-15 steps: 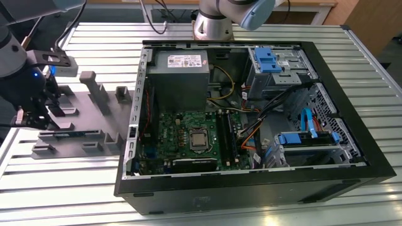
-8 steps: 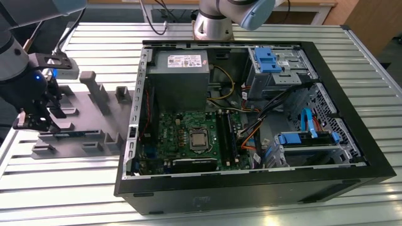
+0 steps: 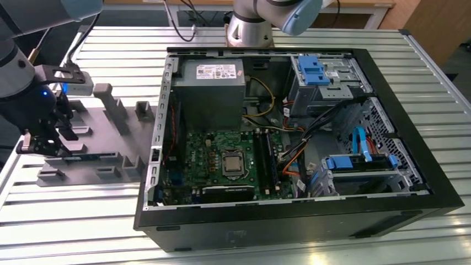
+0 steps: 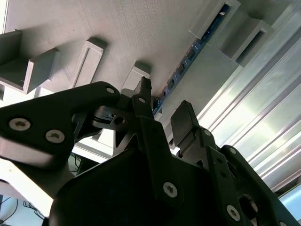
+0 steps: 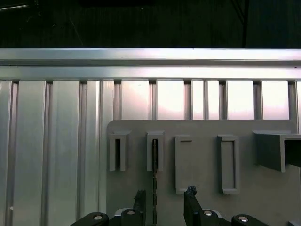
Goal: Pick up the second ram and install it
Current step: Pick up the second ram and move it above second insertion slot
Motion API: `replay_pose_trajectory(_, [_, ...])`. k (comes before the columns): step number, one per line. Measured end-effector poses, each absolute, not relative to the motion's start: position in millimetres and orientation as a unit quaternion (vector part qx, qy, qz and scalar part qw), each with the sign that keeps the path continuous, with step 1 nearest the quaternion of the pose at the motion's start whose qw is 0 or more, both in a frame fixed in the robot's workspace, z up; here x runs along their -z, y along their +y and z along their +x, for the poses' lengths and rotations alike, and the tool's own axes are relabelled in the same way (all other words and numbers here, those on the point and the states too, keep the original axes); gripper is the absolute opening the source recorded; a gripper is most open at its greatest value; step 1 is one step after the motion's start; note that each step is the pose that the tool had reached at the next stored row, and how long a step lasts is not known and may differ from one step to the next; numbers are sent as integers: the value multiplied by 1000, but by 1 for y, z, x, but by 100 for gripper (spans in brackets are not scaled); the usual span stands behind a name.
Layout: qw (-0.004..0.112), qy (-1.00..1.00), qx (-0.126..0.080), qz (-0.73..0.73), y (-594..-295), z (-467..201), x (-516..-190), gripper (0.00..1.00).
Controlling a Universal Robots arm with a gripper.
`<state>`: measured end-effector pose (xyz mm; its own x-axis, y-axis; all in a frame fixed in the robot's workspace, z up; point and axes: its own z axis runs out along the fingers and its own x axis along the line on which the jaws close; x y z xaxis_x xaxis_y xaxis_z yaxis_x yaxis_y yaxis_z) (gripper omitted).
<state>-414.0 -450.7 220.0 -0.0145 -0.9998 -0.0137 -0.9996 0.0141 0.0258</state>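
Straddling the second ram (image 5: 154, 183), the gripper (image 5: 164, 200) hangs low over a grey holder tray (image 5: 268, 197) on a ribbed aluminium table (image 5: 56, 141). Its two black fingers (image 5: 189, 197) stand spread, with the blue stick running on edge through the gap between them. A visible space lies on either side of the board, which sits nearer one finger than the other, and neither pad touches it. Beyond the fingertips, the ram's far end rests in a slotted upright (image 5: 160, 141) of the tray, with more empty uprights ranged beside it. In the second wrist view the gripper (image 4: 164, 96) appears from behind. One finger (image 4: 186, 120) is close to the camera, and the ram (image 4: 190, 59) stretches away from the jaws along the tray, its row of small dark chips showing against the blue board. In the exterior view the gripper (image 3: 43, 144) points down at the tray (image 3: 110, 138) near the table's (image 3: 74, 221) edge. Well apart from it, toward the exterior view's right, an open computer case (image 3: 294, 215) lies on its side with the green motherboard (image 3: 220, 149) exposed.
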Motion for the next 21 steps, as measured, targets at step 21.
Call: replay_pose_trajectory(21, [4,-711,14,703,-453,-414,-206,36])
